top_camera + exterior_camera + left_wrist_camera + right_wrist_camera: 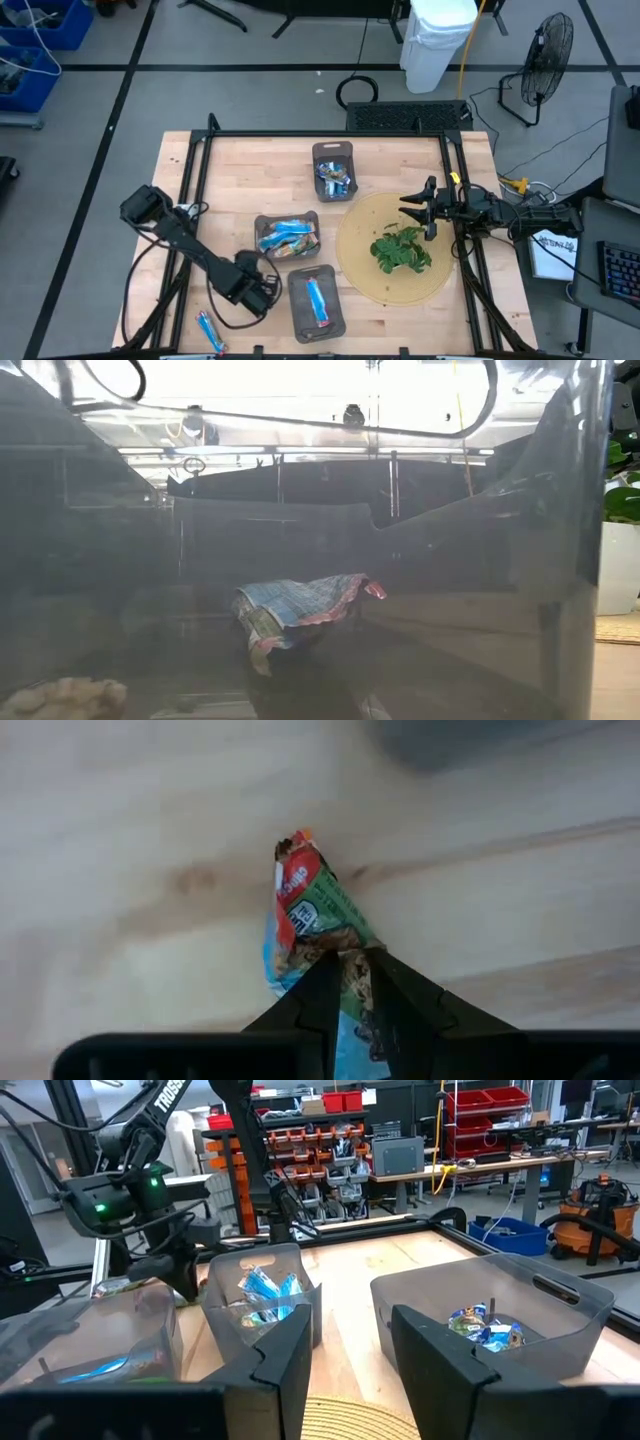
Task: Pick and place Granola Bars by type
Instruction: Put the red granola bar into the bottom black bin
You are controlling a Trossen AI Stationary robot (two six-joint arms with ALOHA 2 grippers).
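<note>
My left gripper (358,990) is shut on a granola bar (310,915) with a blue, green and red wrapper. It stands over bare wood just left of the near grey tray (298,322), where the high view shows the gripper (262,292) but hides the bar. One blue-and-red bar (317,298) lies flat in that tray. The middle tray (262,222) and the far tray (318,150) each hold several bars. Another blue bar (210,330) lies on the table near the front edge. My right gripper (425,210) waits open at the right. My left gripper pinches the bar between its two fingers near the middle of the wrapper (350,970), coming from above and pointing down. The rest of the bar sticks out from the fingers, one crimped end (292,848) in view. I cannot tell whether that end touches the table.
A green leafy plant (402,250) stands on a round woven mat (360,270) right of the trays. A black frame (330,133) runs along the table's far side and down both sides. Bare wood lies left of the trays.
</note>
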